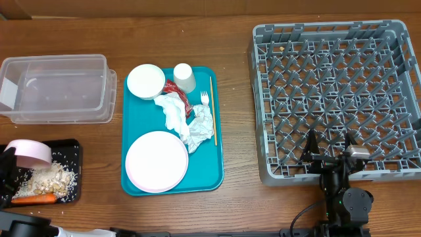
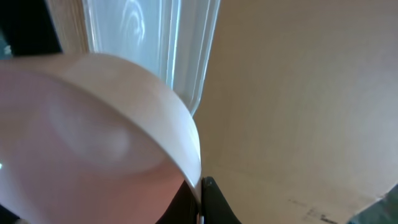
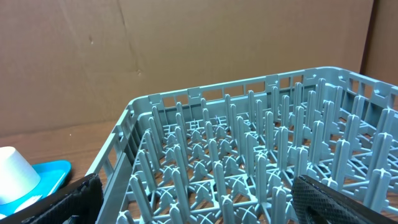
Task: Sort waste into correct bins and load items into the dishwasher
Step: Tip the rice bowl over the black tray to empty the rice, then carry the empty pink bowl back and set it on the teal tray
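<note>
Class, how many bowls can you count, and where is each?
2. A white bowl sits in the teal tray's far left corner; a pink bowl is held over the black tray by the left gripper. None appears hidden.

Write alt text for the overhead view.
Left hand holds a pink bowl over the black tray of rice and carrot, bottom left. Centre: teal tray with plate, white bowl, cup, napkins, fork. Grey rack right, clear tub upper left.

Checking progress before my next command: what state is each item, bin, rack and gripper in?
Pink bowl: tilted over black tray, gripped by left gripper.
Black tray: holds rice, carrot.
Clear tub: looks empty.
Dish rack: no dishes loaded.
Right gripper: open, empty.
Plate, white bowl, cup: on teal tray.
Napkins, red wrapper: on teal tray.
</note>
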`<state>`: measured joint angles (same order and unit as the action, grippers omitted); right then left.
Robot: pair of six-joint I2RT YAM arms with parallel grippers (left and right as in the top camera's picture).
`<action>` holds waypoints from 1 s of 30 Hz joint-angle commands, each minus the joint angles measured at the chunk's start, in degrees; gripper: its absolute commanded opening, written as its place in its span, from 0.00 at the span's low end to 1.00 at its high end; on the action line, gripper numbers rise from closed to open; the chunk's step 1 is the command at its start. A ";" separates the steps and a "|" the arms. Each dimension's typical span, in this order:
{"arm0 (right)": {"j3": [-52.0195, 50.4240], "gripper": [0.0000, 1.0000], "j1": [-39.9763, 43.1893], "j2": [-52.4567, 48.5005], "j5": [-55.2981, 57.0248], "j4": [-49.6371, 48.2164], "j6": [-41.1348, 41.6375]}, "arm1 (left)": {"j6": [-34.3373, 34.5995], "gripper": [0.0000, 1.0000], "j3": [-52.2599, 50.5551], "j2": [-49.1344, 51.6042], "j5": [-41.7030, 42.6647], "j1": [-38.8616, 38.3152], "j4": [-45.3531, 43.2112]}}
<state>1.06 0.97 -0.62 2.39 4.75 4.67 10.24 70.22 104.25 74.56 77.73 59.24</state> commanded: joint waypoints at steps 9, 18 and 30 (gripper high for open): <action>-0.61 1.00 -0.37 0.46 0.52 -0.17 -0.15 | -1.84 0.04 0.00 -0.48 3.50 0.15 0.52; -0.61 1.00 -0.37 0.46 0.52 -0.17 -0.15 | -2.67 0.04 0.00 -0.48 7.15 0.09 5.44; -0.61 1.00 -0.37 0.46 0.52 -0.17 -0.15 | -16.41 0.04 1.36 -0.57 9.49 -0.24 22.51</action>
<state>1.06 0.97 -0.62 2.39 4.78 4.64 0.03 70.11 104.25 81.95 77.71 78.83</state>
